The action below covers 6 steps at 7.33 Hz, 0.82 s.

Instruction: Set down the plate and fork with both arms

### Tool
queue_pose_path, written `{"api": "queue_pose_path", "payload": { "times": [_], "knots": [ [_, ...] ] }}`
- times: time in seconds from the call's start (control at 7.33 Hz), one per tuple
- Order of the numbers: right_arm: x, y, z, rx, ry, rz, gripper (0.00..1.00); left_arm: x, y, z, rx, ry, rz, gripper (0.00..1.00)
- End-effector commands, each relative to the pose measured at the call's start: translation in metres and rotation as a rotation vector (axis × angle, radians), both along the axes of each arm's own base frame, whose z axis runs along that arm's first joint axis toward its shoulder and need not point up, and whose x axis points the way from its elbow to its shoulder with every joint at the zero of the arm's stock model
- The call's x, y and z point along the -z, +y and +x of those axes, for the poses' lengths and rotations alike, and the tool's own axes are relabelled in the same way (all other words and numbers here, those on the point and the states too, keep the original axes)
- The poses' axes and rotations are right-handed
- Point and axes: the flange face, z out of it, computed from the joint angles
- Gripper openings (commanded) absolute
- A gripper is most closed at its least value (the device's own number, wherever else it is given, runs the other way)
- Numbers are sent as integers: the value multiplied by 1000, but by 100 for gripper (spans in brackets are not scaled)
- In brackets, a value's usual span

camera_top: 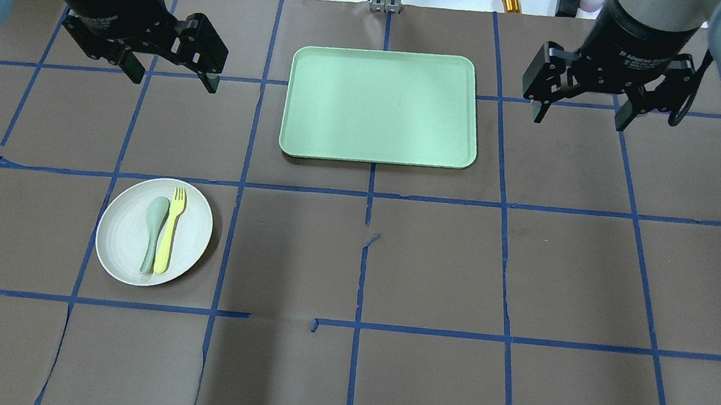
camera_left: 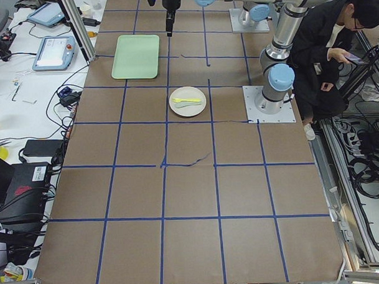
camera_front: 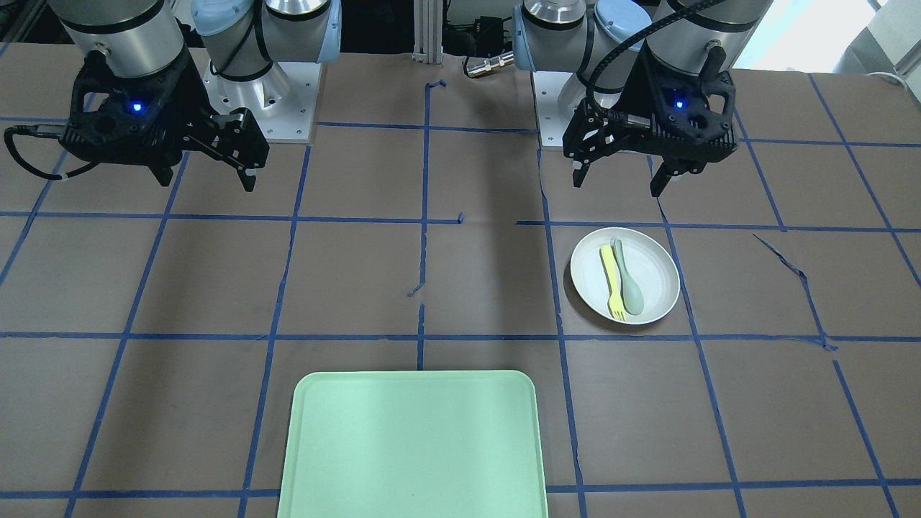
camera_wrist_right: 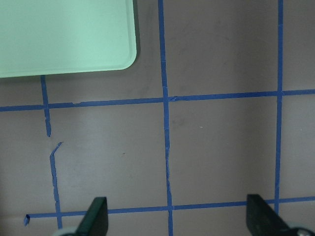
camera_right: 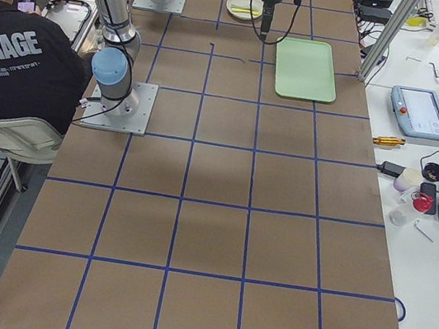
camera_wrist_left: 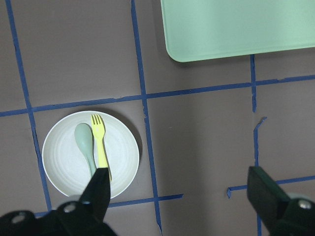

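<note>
The small white plate lies on the table on my left side. It also shows in the front view and in the left wrist view. The pale-yellow fork lies on the plate beside a grey-green spoon. My left gripper is open and empty, held high above the table near the plate. My right gripper is open and empty, high over bare table on the right.
A large mint-green tray lies at the table's far middle, between the two grippers in the overhead view. Its corners show in the wrist views. Blue tape lines grid the brown table. A seated person is beside the robot's base.
</note>
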Motion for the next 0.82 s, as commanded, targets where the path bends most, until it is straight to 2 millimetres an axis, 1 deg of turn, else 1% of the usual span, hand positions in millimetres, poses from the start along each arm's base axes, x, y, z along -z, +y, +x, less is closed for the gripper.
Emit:
{"api": "queue_pose_path", "payload": {
  "times": [0.0, 0.68],
  "knots": [
    [-4, 5, 1, -2, 0, -7, 100, 6, 4, 1, -10, -10, 11, 100],
    [1, 2, -1, -2, 20, 0, 100, 3, 2, 1, -31, -7, 0, 100]
  ]
}}
